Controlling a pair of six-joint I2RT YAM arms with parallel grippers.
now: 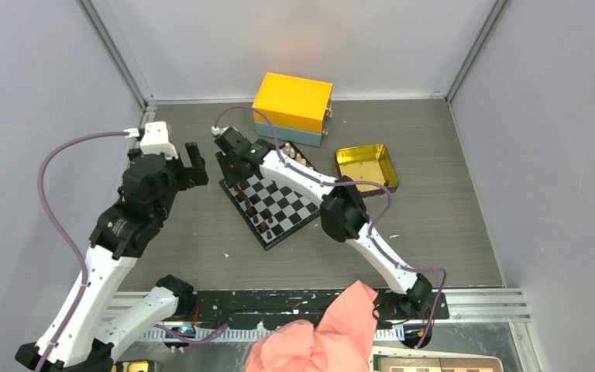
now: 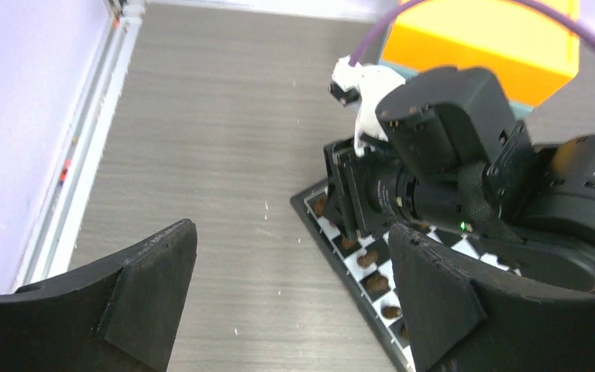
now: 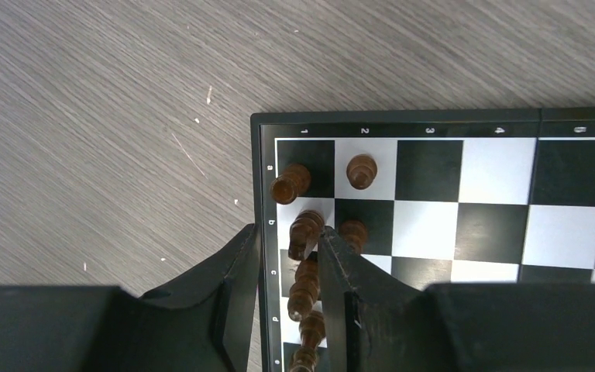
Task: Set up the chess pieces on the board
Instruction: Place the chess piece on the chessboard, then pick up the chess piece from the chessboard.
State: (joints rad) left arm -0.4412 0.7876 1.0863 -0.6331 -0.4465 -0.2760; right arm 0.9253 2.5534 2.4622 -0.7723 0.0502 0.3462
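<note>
- Top external view shows me the whole table. The board [image 1: 279, 203] lies turned at a slant in the middle. A yellow box [image 1: 293, 99] is behind it and a gold tin [image 1: 366, 167] is off to its right.
- Only this view shows both arms at once. The right gripper [image 1: 232, 172] is down at the board's far left corner. The left gripper [image 1: 194, 167] hangs beside the board, not over it.
- Right wrist view shows what I cannot see from above. A row of dark pieces [image 3: 304, 291] stands along the board's edge, with one of its fingers [image 3: 236, 279] on each side of the row.
- The corner piece [image 3: 290, 183] is just past the tips. The next piece [image 3: 306, 232] sits right between them. The fingers are partly apart with a gap on one side, so nothing is squeezed.
- Left wrist view shows the left gripper's pads [image 2: 143, 287] spread very wide, with bare table [image 2: 225, 155] and a corner of the board between them. The rest of the board is to its right, under the right arm [image 2: 465, 155].
</note>
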